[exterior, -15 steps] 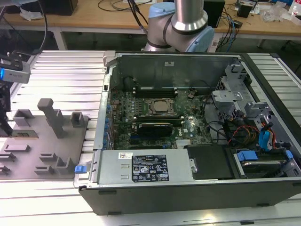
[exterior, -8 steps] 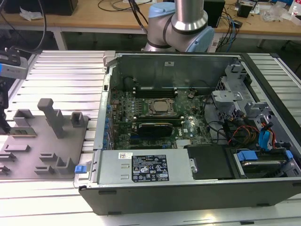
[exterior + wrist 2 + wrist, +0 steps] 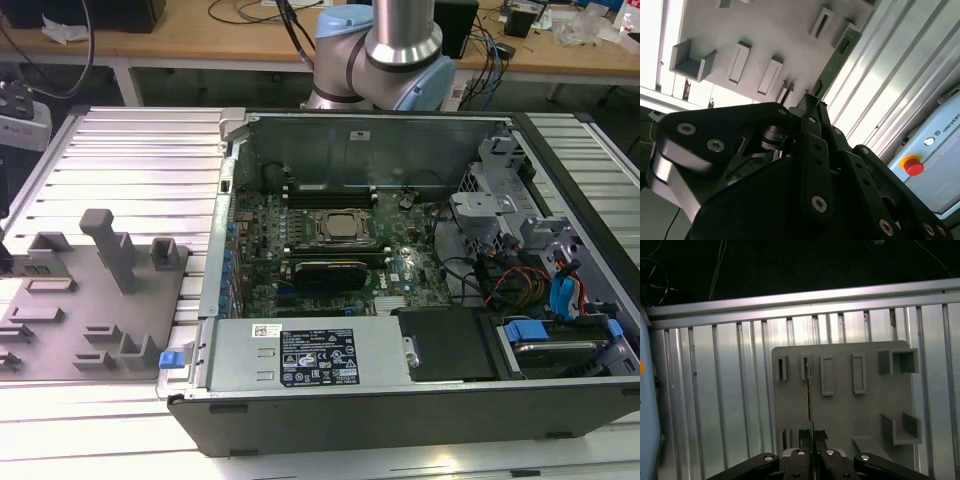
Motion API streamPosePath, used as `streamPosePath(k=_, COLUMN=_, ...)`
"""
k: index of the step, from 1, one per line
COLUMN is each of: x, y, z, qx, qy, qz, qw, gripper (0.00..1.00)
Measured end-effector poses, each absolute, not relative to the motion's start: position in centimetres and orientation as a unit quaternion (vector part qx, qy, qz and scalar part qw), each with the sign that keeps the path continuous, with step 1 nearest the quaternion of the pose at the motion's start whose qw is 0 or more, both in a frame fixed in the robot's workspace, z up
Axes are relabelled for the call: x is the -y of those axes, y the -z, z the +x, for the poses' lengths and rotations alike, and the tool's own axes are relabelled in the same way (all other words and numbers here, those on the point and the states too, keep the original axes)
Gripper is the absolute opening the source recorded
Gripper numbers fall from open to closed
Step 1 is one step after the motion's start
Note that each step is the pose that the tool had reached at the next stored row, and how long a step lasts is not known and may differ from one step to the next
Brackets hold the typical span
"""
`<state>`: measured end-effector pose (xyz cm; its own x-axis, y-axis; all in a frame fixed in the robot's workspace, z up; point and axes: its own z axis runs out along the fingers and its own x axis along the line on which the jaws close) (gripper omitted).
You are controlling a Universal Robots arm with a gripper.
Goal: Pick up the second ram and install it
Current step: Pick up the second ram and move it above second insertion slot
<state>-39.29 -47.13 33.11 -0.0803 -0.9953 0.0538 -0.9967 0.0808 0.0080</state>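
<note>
The end effector (image 3: 812, 439) is clamped on the second ram (image 3: 810, 395). The stick is seen edge-on, its long axis running straight out from the fingers, over the grey fixture plate (image 3: 845, 415). The open computer case (image 3: 400, 410) lies to the exterior view's right of that plate on the ribbed surface (image 3: 150, 150).

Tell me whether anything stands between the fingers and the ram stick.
Nothing visible does. In the first wrist view the fingers grip the ram stick from both sides, over the gray tray.
</note>
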Motion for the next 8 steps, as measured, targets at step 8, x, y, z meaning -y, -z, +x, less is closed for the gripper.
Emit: streamPosePath(k=8, x=46.9, y=-34.6, z=-39.3, qx=0.735, qy=-0.018, qz=0.678, qw=0.025, gripper=0.13)
